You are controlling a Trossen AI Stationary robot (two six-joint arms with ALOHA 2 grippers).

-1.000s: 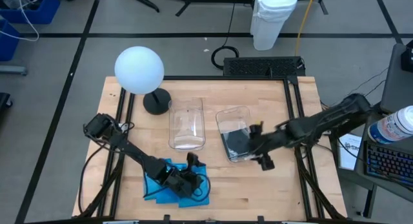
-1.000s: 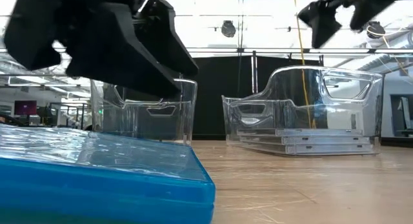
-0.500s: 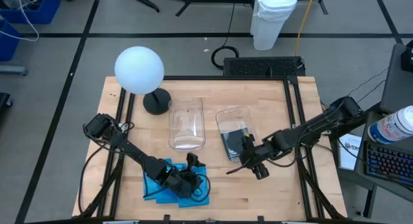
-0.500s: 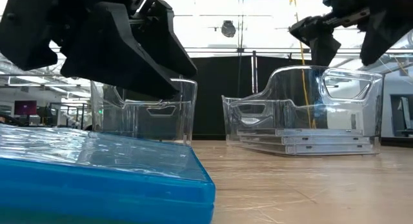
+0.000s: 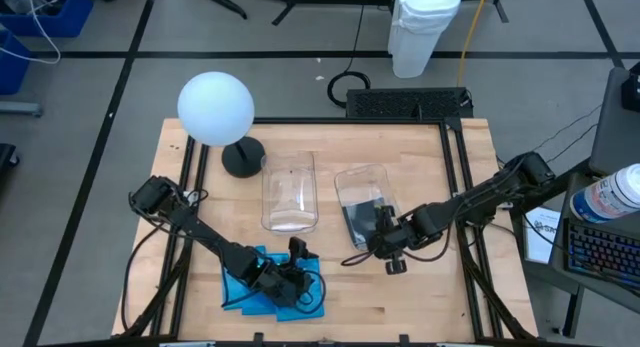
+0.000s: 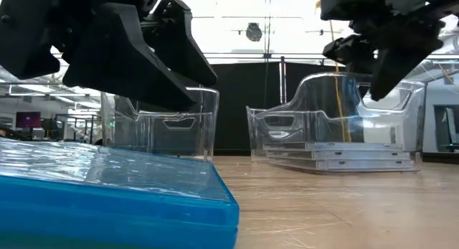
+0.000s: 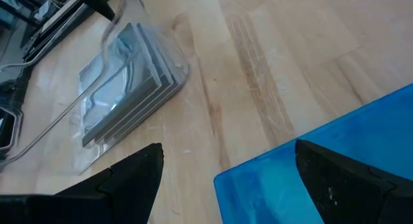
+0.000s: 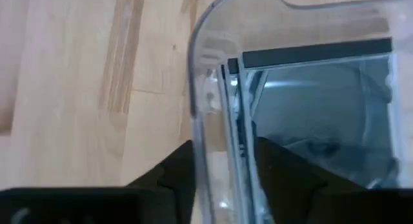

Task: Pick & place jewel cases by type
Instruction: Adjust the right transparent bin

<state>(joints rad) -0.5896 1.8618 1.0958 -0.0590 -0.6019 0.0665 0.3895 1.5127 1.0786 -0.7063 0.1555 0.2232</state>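
Observation:
Several bright blue jewel cases (image 5: pixel 250 292) lie stacked at the table's near left and fill the low view's foreground (image 6: pixel 107 199). My left gripper (image 5: pixel 293 272) hovers open just above them (image 7: pixel 226 179). Clear jewel cases (image 5: pixel 362 219) lie flat in the right clear bin (image 5: pixel 360 177). My right gripper (image 5: pixel 378 242) is closing at that bin's near end. In the right wrist view its fingers (image 8: pixel 174 169) stand on either side of the bin's near wall (image 8: pixel 201 88). My right gripper's fingers straddle the right bin's near wall (image 8: pixel 210 153), coming from the table's right. I cannot tell whether they touch the wall or the clear cases' edges (image 8: pixel 235 101) behind it. My left gripper touches nothing that shows.
A second clear bin (image 5: pixel 289 192) stands left of the right bin, with no case showing in it. A white globe lamp (image 5: pixel 215 107) on a black base (image 5: pixel 243 157) stands at the far left. Bare wood lies between the blue stack and the bins.
My right gripper has gone toward the table's left and near edges and come down at the near end of the right bin.

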